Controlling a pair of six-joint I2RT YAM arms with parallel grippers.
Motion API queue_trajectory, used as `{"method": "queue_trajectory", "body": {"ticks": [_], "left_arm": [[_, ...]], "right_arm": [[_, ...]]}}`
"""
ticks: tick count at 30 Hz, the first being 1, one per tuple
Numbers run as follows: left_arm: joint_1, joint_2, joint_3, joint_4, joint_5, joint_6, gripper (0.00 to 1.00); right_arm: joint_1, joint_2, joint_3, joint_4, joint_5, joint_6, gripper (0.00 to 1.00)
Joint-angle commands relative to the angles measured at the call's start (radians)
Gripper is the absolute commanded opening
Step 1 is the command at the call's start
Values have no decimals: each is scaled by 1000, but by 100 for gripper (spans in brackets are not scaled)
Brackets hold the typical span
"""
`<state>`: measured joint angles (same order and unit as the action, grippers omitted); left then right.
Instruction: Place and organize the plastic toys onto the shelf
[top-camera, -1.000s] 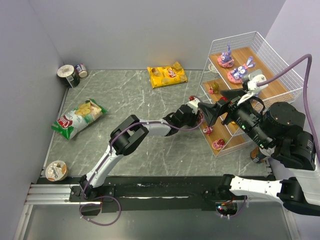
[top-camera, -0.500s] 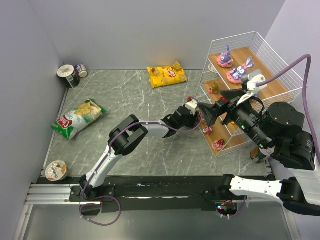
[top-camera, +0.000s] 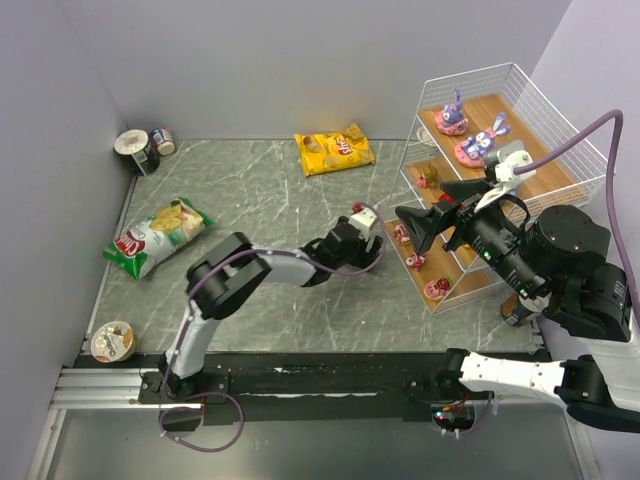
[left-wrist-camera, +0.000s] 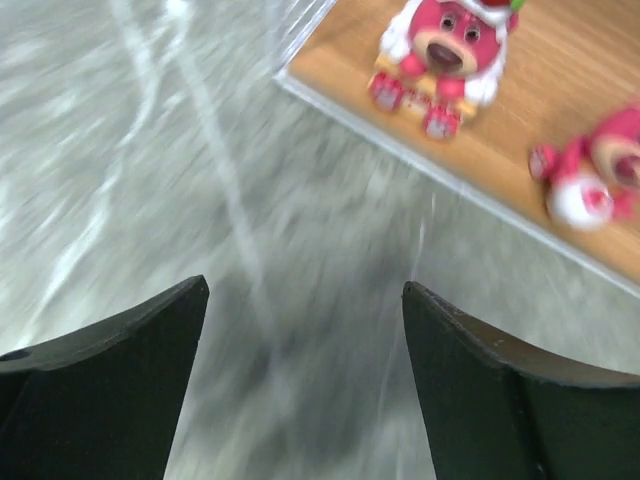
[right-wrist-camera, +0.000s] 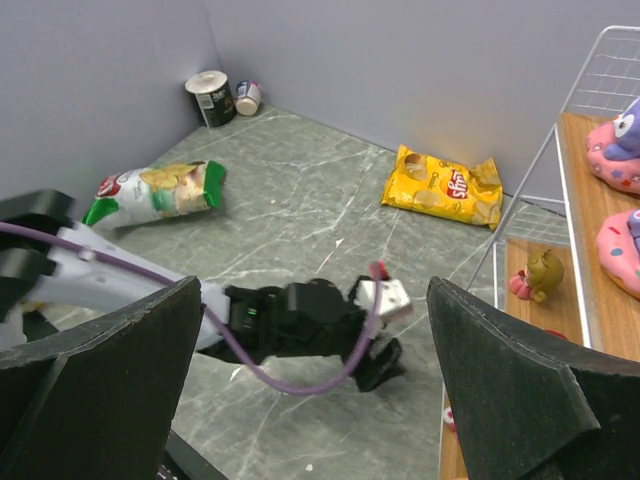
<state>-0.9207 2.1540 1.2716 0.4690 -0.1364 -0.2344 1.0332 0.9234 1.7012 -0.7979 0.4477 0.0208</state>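
Top view: plastic toys (top-camera: 482, 145) stand grouped on the shelf (top-camera: 520, 90) boards, with the left gripper (top-camera: 374, 256) low beside the bottom board. 
Left wrist: jaws wide, empty, facing a pink bear toy (left-wrist-camera: 445, 45) at the board edge, backing away after setting a toy down. 
Right wrist: right gripper (right-wrist-camera: 312, 285) wide, empty, held high, probably keeping clear.

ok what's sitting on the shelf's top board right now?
A purple bunny and a second bunny, each on a pink donut base. The right arm overlaps part of the top board, so anything under it is hidden.
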Motion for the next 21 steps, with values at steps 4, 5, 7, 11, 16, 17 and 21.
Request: {"method": "queue_trajectory", "body": {"ticks": [4,5,7,11,16,17,21], "left_arm": [[-1,-454,-213,-55,-173,-42,87],[-1,-494,-216,-94,-214,-51,88],[-1,-606,-206,-211,-247,-78,90],[-6,-787,-198,-340,-308,-127,97],[-9,-1035,-207,-456,-408,-209,96],[-10,-1066,-209,-466,-420,-218,96],[-10,-1222,-195,-598,-500,-214,96]], "right_arm": [[-4,-26,21,48,0,2,100],[-4,-28,26,49,2,1,100],[-2,-29,37,51,-1,-8,100],[-5,-28,63,52,8,-13,100],[-5,-32,97,65,37,-67,100],[-5,-35,106,72,39,-80,100],[-5,-54,107,106,45,-105,100]]}}
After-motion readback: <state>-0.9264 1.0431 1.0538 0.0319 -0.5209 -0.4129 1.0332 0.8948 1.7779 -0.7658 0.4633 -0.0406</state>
